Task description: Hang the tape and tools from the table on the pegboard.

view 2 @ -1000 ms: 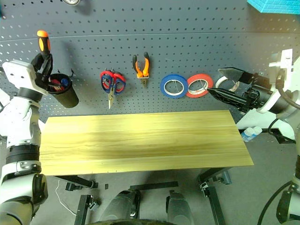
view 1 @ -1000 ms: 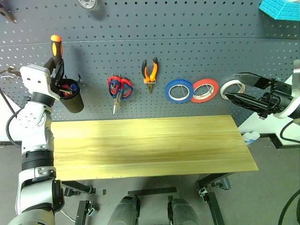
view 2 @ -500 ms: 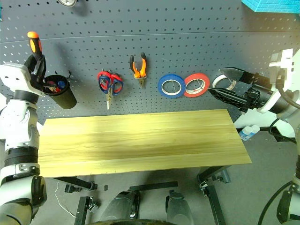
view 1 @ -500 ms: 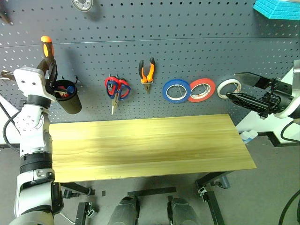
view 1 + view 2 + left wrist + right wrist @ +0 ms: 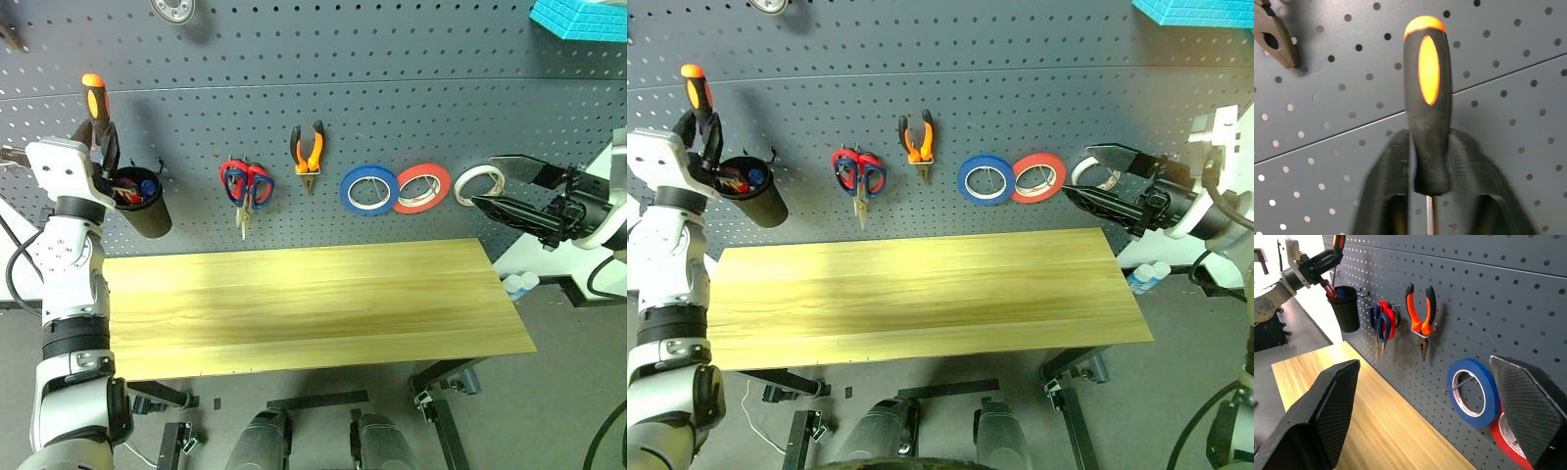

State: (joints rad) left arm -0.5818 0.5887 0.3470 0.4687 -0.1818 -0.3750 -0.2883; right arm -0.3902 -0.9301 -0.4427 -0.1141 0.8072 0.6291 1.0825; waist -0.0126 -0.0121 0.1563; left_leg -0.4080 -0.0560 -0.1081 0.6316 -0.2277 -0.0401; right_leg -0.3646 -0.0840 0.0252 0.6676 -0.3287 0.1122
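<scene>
The screwdriver (image 5: 1428, 98) stands upright with its orange-and-black handle between the fingers of my left gripper (image 5: 102, 135), which is opening slightly. Its shaft goes down into a black cup (image 5: 149, 211) on the pegboard (image 5: 411, 98). The pliers (image 5: 312, 149) hang on a hook. The dark-handled scissors (image 5: 239, 192) share a hook with a red-handled pair. The whitish tape (image 5: 461, 185) hangs at the board's right end. My right gripper (image 5: 484, 180) hovers in front of the tape, open and holding nothing. The table (image 5: 313, 304) lies bare below.
A blue roll (image 5: 371, 190) and a red roll (image 5: 423, 188) hang between the pliers and the tape. A cyan block (image 5: 580, 18) sits at the top right. A round metal part (image 5: 172, 8) is at the board's top edge. A white bottle (image 5: 519, 284) stands past the table's right end.
The whole picture has shifted as the camera moved. The screwdriver's handle and my left gripper have leaned slightly left relative to the cup. My right gripper has kept still.
</scene>
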